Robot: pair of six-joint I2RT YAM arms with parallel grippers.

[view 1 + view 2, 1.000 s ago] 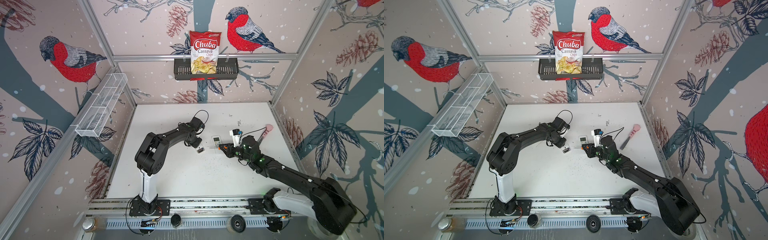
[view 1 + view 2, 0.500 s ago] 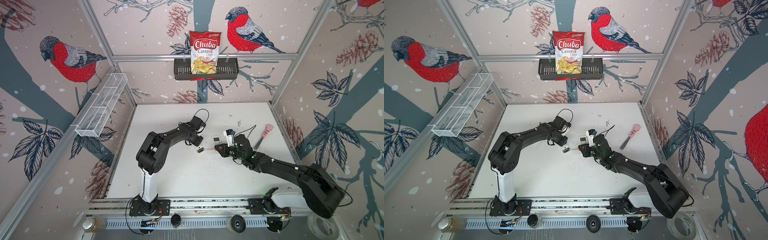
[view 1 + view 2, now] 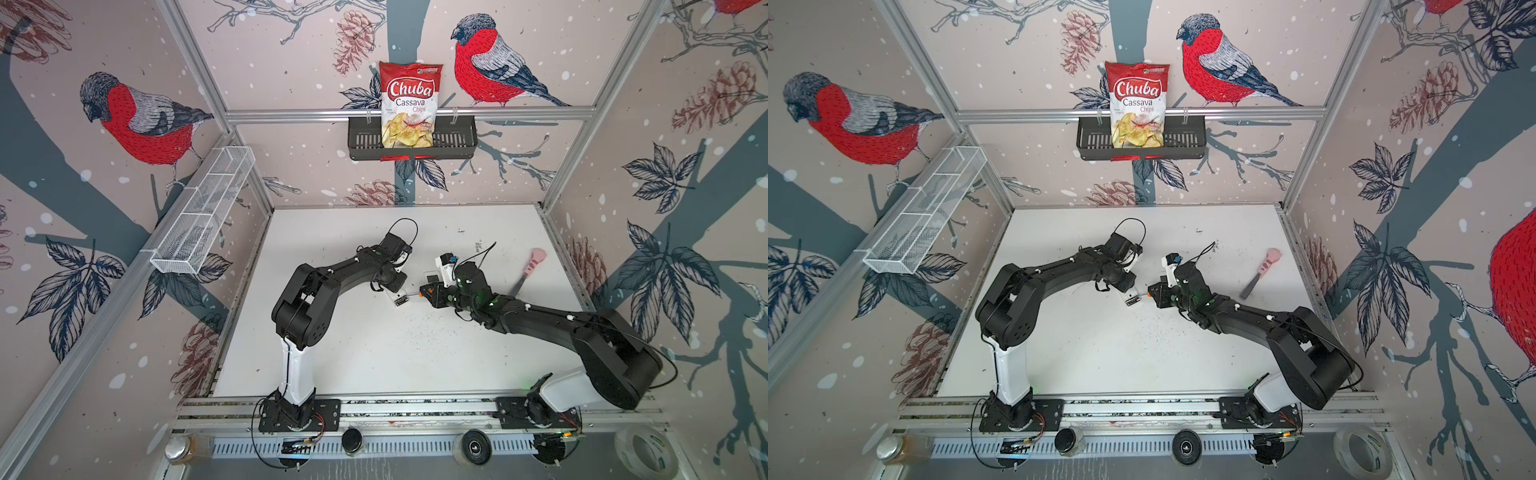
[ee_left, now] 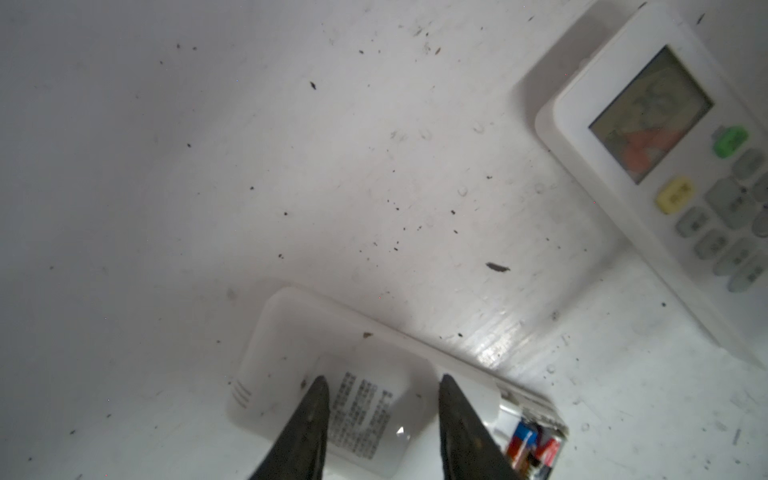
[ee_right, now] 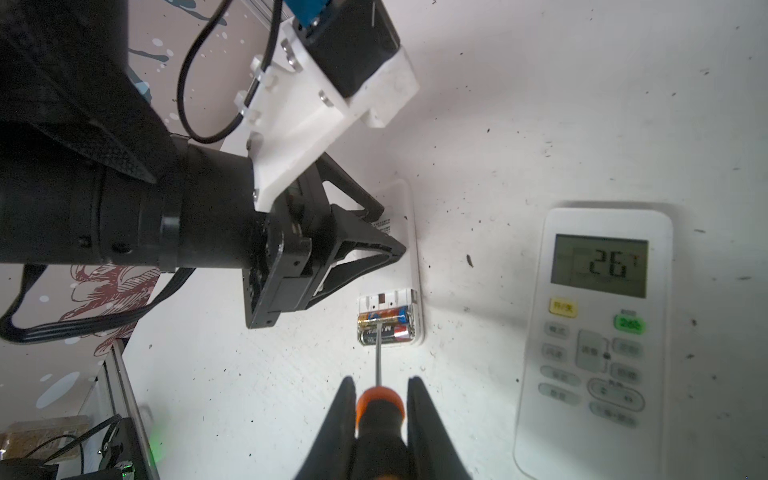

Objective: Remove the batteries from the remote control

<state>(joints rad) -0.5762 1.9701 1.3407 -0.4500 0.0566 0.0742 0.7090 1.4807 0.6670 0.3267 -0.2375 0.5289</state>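
Straight ahead of the right claw (image 5: pixel 381 379), pinched tight on an orange screwdriver (image 5: pixel 379 409): two batteries (image 5: pixel 395 332), side by side in the open end of the remote control (image 5: pixel 401 199), thin tip touching them. Right under the left claw (image 4: pixel 382 380) too, fingers (image 4: pixel 309 415) spread and tips resting on the remote's back. Could slip off a round battery and scratch, or flick one out fast toward the second remote (image 5: pixel 594 332) just beside the right claw; not much room either, with the left claw so near the batteries.
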